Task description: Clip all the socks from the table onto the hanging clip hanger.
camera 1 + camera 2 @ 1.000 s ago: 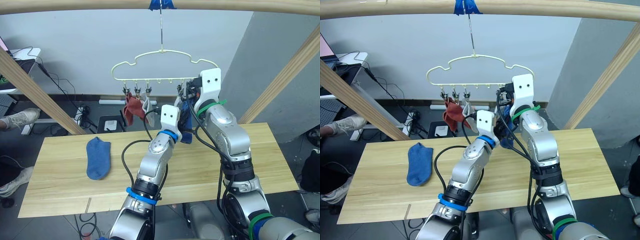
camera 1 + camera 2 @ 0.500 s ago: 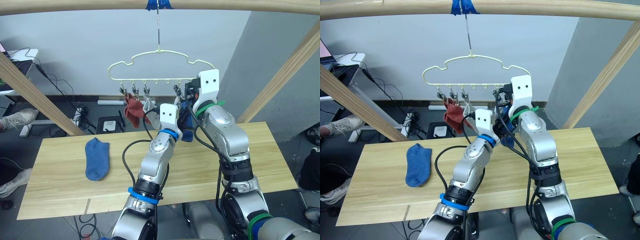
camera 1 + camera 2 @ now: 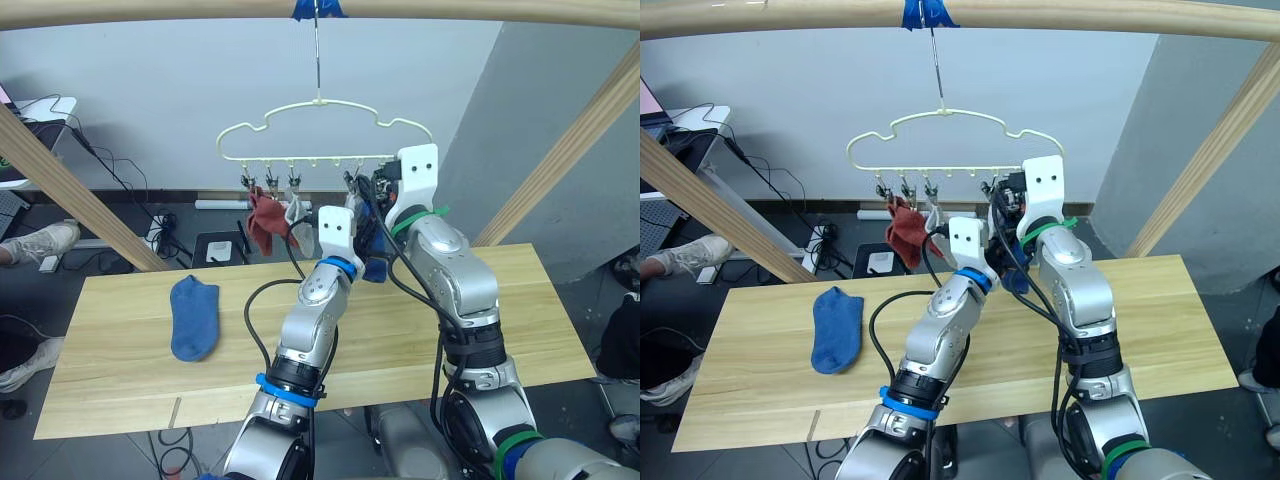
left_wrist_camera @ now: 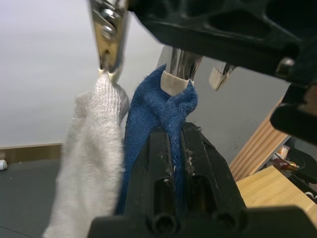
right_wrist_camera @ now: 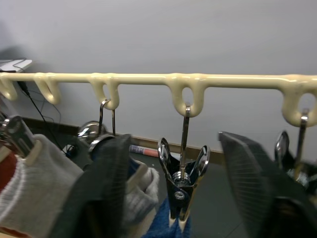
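Left fingers (image 4: 168,148) pinch blue sock (image 4: 148,114) beneath clip (image 4: 178,74).

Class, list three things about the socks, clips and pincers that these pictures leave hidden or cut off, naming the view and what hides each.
- Head views: how many socks hang on the pale yellow-green wire clip hanger; both arms cover its right clips.
- Left wrist view: the lower part of the blue fabric sock; the left pincer covers it.
- Right wrist view: right pincer finger bases, cut off below.

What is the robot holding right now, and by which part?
The left gripper pinches a blue sock just below its top edge; the right gripper holds nothing.
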You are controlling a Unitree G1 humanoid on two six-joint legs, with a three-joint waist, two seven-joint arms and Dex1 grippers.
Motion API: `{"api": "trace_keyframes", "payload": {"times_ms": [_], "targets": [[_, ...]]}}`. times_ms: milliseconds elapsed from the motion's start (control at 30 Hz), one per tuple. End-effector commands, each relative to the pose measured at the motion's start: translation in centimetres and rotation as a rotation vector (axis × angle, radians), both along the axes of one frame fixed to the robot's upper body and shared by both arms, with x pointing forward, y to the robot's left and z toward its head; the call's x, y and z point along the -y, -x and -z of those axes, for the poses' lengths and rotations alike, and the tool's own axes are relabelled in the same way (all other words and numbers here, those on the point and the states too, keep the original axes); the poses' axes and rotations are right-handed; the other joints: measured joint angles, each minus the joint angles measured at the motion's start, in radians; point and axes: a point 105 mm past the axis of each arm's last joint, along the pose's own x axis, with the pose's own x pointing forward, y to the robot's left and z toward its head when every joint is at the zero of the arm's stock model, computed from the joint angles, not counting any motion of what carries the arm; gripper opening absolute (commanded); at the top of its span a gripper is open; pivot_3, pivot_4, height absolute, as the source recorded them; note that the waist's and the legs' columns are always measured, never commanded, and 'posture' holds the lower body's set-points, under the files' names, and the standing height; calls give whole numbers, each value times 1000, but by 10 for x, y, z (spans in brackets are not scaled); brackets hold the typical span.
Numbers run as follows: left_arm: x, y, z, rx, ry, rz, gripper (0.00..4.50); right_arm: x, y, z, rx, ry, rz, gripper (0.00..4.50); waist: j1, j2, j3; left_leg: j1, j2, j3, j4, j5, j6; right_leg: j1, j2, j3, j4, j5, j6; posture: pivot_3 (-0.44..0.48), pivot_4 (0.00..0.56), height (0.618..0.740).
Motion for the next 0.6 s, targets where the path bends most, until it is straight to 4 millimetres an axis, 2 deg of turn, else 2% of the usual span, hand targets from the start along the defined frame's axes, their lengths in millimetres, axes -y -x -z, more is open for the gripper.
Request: {"api": "trace_keyframes", "payload": {"times_ms": [33, 100, 300, 433, 600], "targets": [[14, 4, -25, 67, 37, 37, 580, 1, 10, -19, 59, -42, -22, 3683, 0, 0, 0, 0, 0, 0, 0, 0, 0, 0, 0, 0, 0, 0, 0, -195, 278, 740], [13, 5, -22, 70, 16, 48, 1096, 1, 16, -20, 58, -42, -46, 3683, 0, 0, 0, 0, 0, 0, 0, 0, 0, 0, 0, 0, 0, 0, 0, -200, 275, 740], [12, 9, -15, 81, -66, 101, 3008, 4, 34, -19, 48, -9, -111, 3683, 0, 0, 0, 0, 0, 0, -1, 0, 0, 0, 0, 0, -1, 0, 0, -204, 269, 740], [9, 19, -16, 141, -143, 163, 3008, 11, 49, -21, 61, 35, -150, 3683, -2, 0, 0, 0, 0, 0, -1, 0, 0, 0, 0, 0, -1, 0, 0, -205, 268, 740], [2, 41, -18, 237, -270, 332, 3008, 24, 67, -22, 75, 61, -168, 3683, -3, 0, 0, 0, 0, 0, -2, 0, 0, 0, 0, 0, -2, 0, 0, -213, 269, 740]]}}
